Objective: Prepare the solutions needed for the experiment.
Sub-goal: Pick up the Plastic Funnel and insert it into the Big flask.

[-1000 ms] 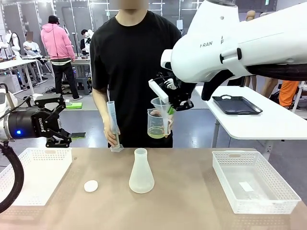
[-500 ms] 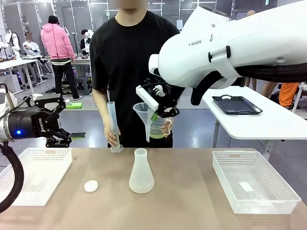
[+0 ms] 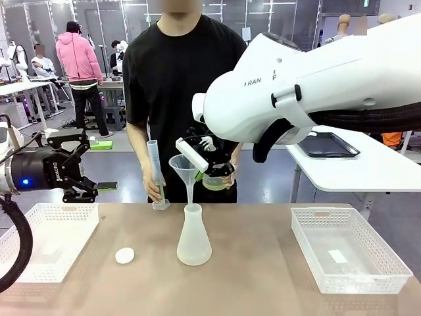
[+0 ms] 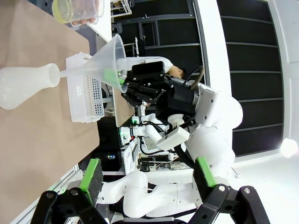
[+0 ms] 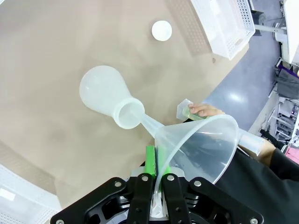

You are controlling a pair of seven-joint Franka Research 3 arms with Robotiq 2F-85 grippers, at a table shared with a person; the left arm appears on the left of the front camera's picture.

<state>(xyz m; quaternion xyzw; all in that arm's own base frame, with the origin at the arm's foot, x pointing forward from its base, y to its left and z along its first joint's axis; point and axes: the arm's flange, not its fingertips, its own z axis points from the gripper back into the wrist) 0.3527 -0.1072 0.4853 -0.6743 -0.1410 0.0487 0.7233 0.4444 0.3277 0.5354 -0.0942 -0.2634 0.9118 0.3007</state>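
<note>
Solution point(image 3: 214, 185), yellow-green, waits in the beaker point(image 4: 91, 8) the person point(image 3: 177, 72) holds beyond the funnel point(image 3: 185, 163). Your right pincer point(image 5: 157, 161) is clamped on the funnel's rim, with the stem at the flask point(image 3: 194, 240) mouth, mid-worktop point(image 3: 263, 263). Seat it straight down next. Left pincer point(image 3: 82, 166) hangs apart.

Left gripper point(image 3: 89, 168) spread wide, hovering at left, right gripper point(image 3: 204, 168) reaching centre, pinched shut on funnel point(image 3: 183, 162)

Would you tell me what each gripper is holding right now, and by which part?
The right gripper pinches the clear funnel by the rim of its wide cone. The left gripper is open and holds nothing.
</note>
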